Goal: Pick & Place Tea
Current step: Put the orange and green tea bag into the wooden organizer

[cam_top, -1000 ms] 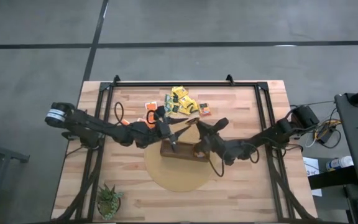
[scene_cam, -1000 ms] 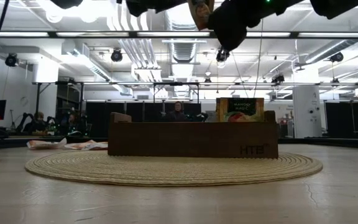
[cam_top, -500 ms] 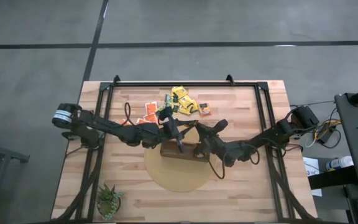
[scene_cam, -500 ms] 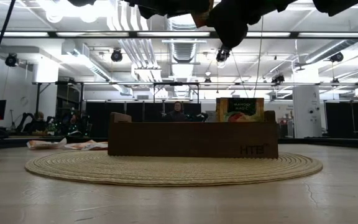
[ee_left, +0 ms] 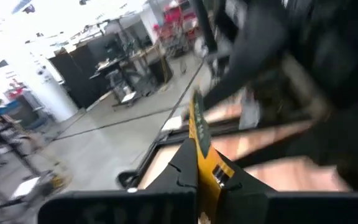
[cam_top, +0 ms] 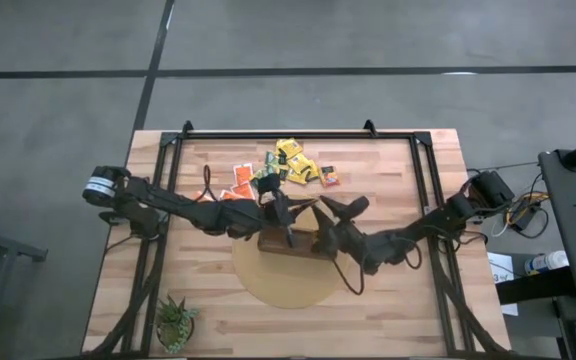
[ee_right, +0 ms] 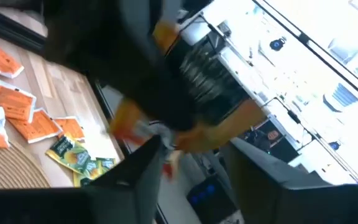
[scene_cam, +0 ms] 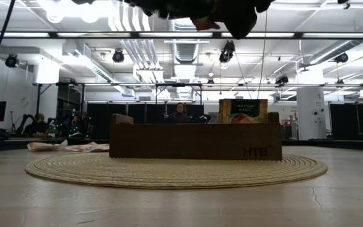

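Brown box [cam_top: 290, 242] on round mat [cam_top: 286, 278]; potted plant [cam_top: 175, 322].

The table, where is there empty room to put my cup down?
Bare wood lies along the table's front right, past the round mat, and left between the plant and the left arm. It's crowded around the brown box, both grippers and the tea sachets.

Large open robotics lab or workshop: exposed ceiling ducts [scene_cam: 191, 47] and strip lights across upper frame, equipment racks [scene_cam: 68, 101] at left background, wooden desk [cam_top: 218, 300] on grey concrete floor [cam_top: 58, 80].
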### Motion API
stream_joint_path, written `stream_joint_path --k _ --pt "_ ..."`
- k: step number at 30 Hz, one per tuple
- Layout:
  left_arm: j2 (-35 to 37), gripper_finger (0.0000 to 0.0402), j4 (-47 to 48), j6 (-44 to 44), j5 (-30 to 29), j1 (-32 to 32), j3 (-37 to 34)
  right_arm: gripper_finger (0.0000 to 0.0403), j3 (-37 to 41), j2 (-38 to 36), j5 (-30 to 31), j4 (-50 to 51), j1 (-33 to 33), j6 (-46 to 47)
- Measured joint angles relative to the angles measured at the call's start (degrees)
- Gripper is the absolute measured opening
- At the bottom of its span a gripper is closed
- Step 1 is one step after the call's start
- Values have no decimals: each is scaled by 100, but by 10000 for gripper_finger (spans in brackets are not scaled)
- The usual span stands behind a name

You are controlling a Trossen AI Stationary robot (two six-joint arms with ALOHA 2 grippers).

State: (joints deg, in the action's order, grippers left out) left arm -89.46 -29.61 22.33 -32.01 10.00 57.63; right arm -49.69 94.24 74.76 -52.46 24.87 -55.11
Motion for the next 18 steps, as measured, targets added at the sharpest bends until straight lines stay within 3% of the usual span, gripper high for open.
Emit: stream_joint_path --k 6,11,15,18 --pt "27 0 1928 334 -251 0 260 247 -27 -20 43 186 113 -143" --pt "-31 0 2798 614 -909 14 385 264 -261 -13 34 998 115 478" --pt "-63 0 2831 820 -1217 43 385 262 -663 -13 -335 2737 115 1669" --pt "-63 0 2865 995 -1224 117 372 258 -1175 -46 -1474 4844 59 3193"
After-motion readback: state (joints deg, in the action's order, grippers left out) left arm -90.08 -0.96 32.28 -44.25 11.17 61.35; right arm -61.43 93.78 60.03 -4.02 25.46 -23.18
